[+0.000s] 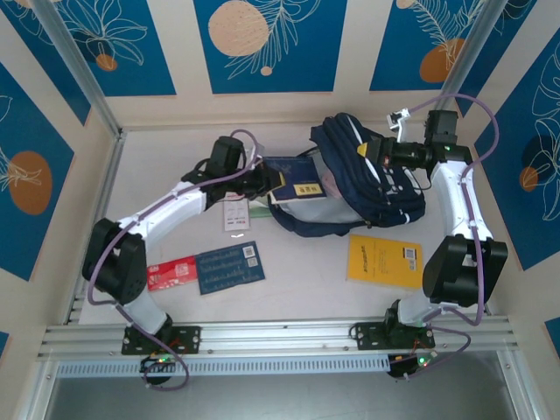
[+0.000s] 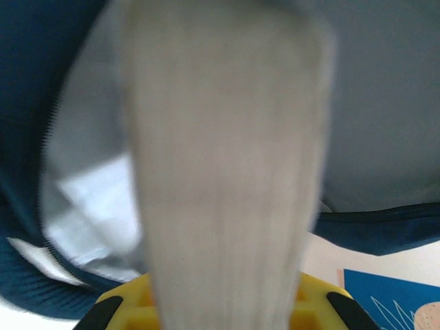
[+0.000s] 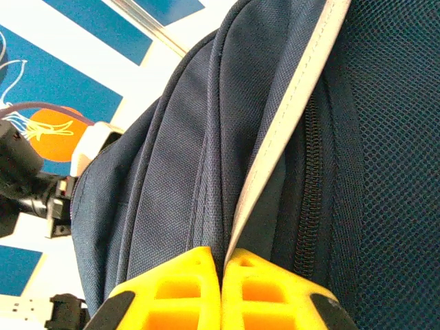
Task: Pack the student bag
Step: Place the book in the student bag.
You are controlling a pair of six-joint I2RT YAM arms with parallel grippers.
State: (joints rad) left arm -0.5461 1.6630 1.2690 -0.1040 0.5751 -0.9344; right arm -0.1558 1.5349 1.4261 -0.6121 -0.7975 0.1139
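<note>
Large navy striped fabric backpack, the student bag (image 1: 346,188), lies upper right of centre in the top view, mouth facing left. The right gripper (image 3: 223,271) sits at its upper right edge, fingers pinched together on a fold of fabric, propping the mouth open, I'd say. The left gripper (image 1: 267,183), just left of it, is clamped on a flat dark blue book (image 1: 296,187), nosing it into the opening.
</note>
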